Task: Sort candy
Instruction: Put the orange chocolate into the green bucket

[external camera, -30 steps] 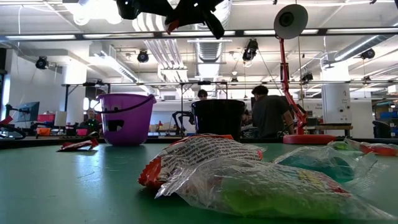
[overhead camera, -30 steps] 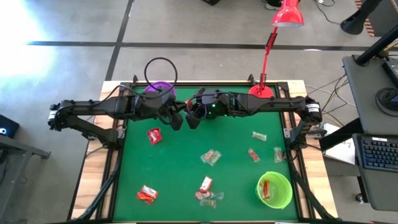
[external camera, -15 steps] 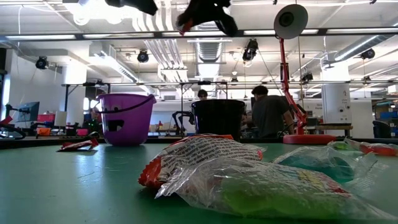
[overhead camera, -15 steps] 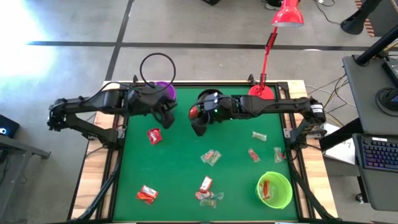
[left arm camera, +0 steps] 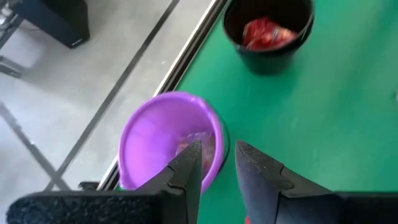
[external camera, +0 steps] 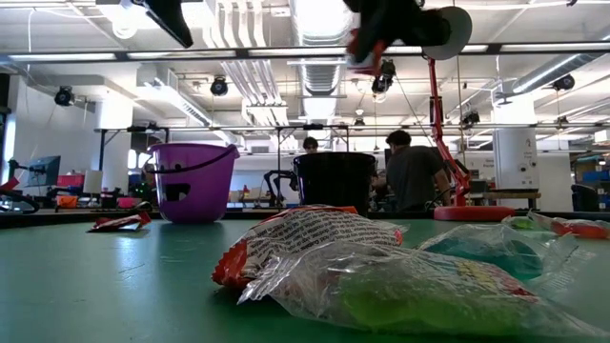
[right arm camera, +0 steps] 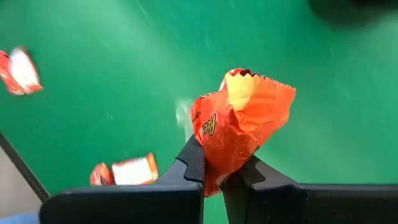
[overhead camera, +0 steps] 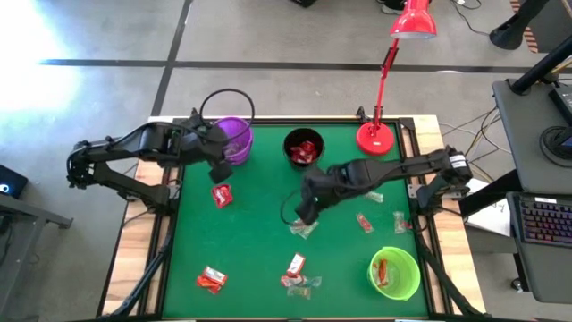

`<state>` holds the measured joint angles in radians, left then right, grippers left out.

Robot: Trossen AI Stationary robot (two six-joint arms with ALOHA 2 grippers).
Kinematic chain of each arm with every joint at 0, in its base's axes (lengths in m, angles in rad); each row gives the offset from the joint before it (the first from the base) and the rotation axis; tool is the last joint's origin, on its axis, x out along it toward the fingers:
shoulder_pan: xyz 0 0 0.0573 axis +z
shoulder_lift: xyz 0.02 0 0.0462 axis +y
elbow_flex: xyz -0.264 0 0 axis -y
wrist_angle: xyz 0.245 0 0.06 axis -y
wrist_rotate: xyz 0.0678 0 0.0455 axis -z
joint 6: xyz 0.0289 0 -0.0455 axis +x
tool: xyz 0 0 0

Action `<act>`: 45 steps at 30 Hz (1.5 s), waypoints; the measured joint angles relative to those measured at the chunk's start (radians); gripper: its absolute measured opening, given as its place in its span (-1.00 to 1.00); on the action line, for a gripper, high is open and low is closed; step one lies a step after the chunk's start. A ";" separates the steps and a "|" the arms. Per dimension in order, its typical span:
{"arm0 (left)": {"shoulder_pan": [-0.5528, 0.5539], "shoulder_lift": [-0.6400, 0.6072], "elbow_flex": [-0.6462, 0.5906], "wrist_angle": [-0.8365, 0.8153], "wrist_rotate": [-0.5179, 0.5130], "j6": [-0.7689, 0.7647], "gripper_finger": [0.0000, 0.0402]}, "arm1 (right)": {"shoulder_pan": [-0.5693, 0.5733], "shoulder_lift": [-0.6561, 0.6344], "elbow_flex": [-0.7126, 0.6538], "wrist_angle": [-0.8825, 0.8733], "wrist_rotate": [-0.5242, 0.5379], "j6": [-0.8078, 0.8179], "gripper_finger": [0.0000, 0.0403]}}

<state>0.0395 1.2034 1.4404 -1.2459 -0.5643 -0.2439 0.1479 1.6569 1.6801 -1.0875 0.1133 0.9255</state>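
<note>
My right gripper hangs over the middle of the green table, shut on an orange candy. It also shows at the top of the low view. My left gripper stands open above the purple cup at the far left, with nothing between its fingers. Loose candy lies on the mat: a red one, a clear one just below my right gripper, and others nearer the front. The black cup holds red candy. My right gripper pinches the orange candy's wrapper by one end between its two fingers. The fingers slant down toward the table. The rest of the crinkled wrapper sticks out beyond the fingertips, lifted clear of the mat.
A green cup with candy in it stands at the near right. A red desk lamp stands at the far edge, right of the black cup. More candy lies at the right and near left. People sit beyond the table.
My right gripper has swung from over the black cup toward the table's near edge, out over the middle of the mat, tipping further downward; the black cup now shows uncovered. My left gripper has drawn back toward the far left, over the purple cup.
</note>
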 joint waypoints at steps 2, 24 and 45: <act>0.000 0.000 -0.002 -0.023 -0.003 0.004 -0.60 | 0.035 0.000 0.000 -0.057 0.002 0.081 -0.94; 0.000 -0.006 -0.002 -0.044 -0.003 0.135 -0.60 | 0.598 0.002 0.000 -0.411 -0.043 1.304 -0.94; 0.000 -0.006 -0.003 -0.044 0.000 0.135 -0.60 | 0.631 0.017 -0.084 -0.477 -0.306 1.355 -0.57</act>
<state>0.0395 1.1973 1.4376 -1.2898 -0.5638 -0.1085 0.7792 1.6741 1.5959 -1.5642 -0.1924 2.2810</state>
